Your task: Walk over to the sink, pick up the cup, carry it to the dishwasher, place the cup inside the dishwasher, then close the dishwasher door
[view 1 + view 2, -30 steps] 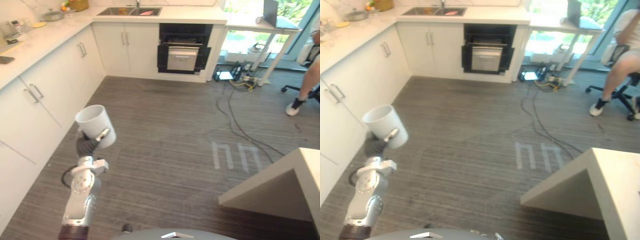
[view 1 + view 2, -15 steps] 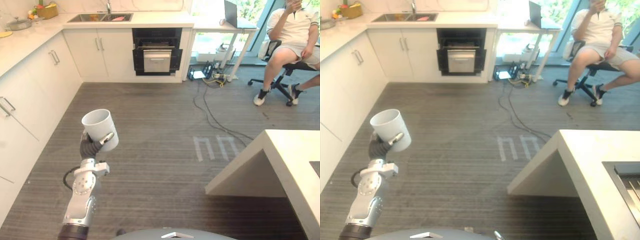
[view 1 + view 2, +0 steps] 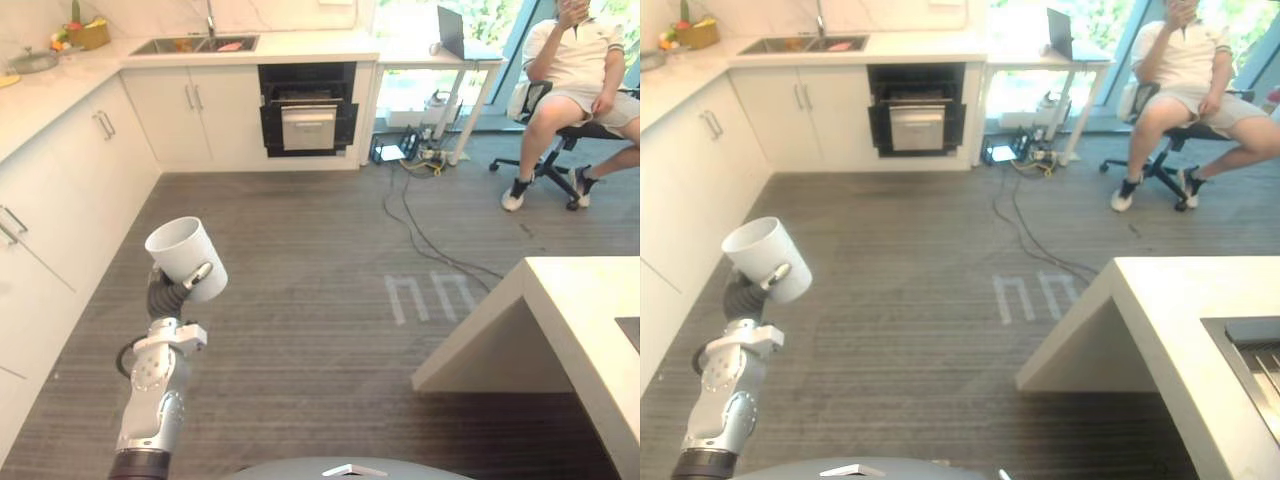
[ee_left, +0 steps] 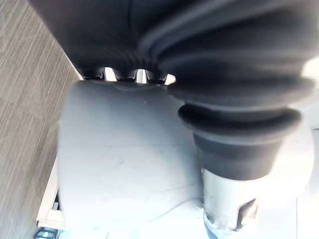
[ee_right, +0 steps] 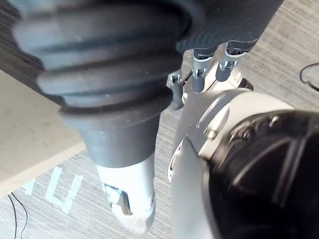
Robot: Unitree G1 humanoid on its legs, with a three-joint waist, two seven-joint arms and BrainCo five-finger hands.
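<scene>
The white cup [image 3: 185, 257] is in the left hand [image 3: 166, 294], raised over the striped floor [image 3: 320, 300] and well apart from the dishwasher [image 3: 308, 108], nearer the camera and to its left. The cup tilts, its open mouth turned up and away from the dishwasher's side of the room. In the left wrist view the fingers [image 4: 122, 74] curl over the cup's wall and the thumb presses its other side, so the hand is clasped round it. The dishwasher stands open and dark under the far surface [image 3: 300, 45], with the sink [image 3: 195, 45] just to its left on top. To the dishwasher's right is a desk [image 3: 440, 60] with cables [image 3: 425, 155] on the floor under it, and further right 1 person [image 3: 575, 70] sits on a chair. Another pale surface [image 3: 590, 330] lies well apart from the dishwasher, at the near right. The right hand [image 5: 124, 169] hangs with its fingers [image 5: 198, 79] loose, holding nothing.
</scene>
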